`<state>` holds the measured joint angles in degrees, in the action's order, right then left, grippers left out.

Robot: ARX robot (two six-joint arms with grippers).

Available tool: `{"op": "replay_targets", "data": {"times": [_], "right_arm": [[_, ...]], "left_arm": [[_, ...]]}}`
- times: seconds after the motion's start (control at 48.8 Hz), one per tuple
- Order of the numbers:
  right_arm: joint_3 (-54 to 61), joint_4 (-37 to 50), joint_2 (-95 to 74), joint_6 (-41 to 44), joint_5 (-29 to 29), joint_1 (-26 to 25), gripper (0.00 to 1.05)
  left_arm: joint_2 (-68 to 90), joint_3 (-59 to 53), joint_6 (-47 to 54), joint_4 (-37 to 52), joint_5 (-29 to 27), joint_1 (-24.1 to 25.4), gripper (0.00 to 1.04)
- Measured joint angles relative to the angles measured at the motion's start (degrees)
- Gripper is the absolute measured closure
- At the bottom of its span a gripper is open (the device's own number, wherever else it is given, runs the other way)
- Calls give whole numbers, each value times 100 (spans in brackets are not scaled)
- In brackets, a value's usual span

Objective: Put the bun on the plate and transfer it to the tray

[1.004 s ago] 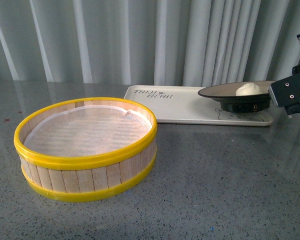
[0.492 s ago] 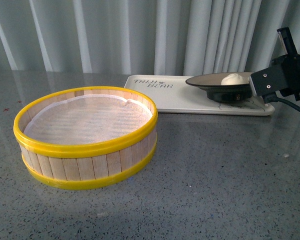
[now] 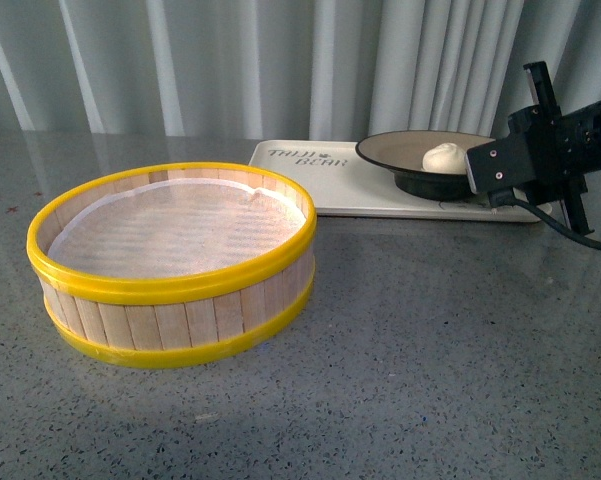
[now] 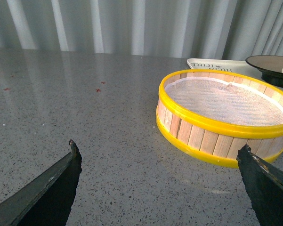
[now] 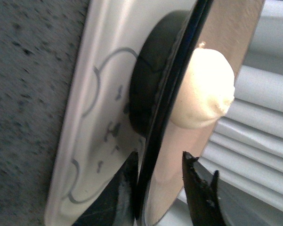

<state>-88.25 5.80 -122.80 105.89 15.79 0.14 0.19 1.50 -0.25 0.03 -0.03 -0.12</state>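
Your right fingers (image 5: 157, 181) pinch the plate (image 3: 400, 153) by its rim, so the bun (image 3: 443, 157) rides level just beyond them over the tray (image 3: 330, 190). Your left fingers (image 4: 165, 186) gape apart, idle.

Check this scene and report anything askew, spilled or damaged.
Nothing spilled or damaged. One oddity: the plate looks tilted over the tray, its rim between the right gripper fingers, and the bun sits off-centre, toward the gripped side. The steamer basket stands level and intact.
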Motion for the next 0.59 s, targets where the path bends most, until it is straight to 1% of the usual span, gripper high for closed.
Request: {"op": "replay_targets", "data": {"times": [0.164,0.205,0.266,0.328,0.41,0.451,0.492,0.553,0.594], "right_arm": [[293,98,55,-120,52,70,54],[369,142,142,-181,66,92,47],[485,164,291,-297,83,125,40],[678,170,577,-518,77,188,30],[1047,197,1209,-1191,48,330,12],[1281,361,1576,-1652,-4,417,7],[1458,376,1899,-2028,-96,492,8],[1856,490,2592,-3165,-413,643,9],[2048,457,2973,-3735,-616,704,9]], "left_arm": [[0,0,0,0,0,0,7],[0,0,0,0,0,0,7],[0,0,0,0,0,0,7],[0,0,0,0,0,0,7],[0,0,0,0,2,0,7],[0,0,0,0,0,2,7],[0,0,0,0,0,0,7],[0,0,0,0,0,0,7],[0,0,0,0,0,0,7]]}}
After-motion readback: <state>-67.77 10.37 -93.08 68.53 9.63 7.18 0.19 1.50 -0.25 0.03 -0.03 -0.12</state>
